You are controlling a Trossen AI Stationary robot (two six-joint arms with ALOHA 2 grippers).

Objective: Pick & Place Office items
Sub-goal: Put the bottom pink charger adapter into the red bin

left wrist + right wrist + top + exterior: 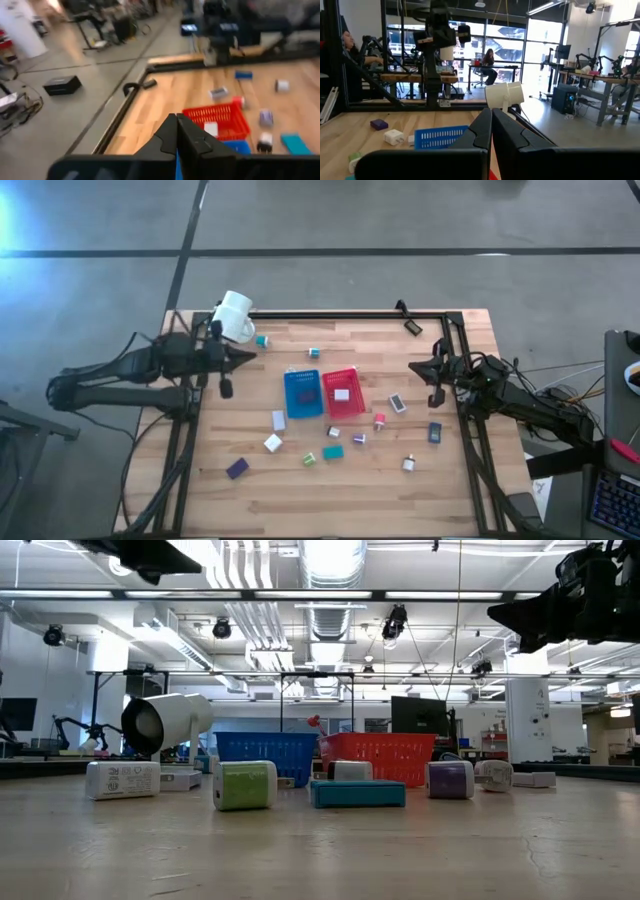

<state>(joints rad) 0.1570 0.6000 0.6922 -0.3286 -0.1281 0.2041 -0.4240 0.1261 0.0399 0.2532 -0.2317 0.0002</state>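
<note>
**Both grippers closed and empty above the table**

The left gripper [250, 357] hangs pressed together beside the white mug [235, 317]; the right gripper [414, 366] is likewise closed. Small office items [273, 443] lie scattered around the blue tray [302, 394] and red tray [343, 392], one white piece inside the red.

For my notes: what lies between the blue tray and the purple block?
In the high view, two white blocks lie between the blue tray and the purple block; otherwise bare wood.
</note>
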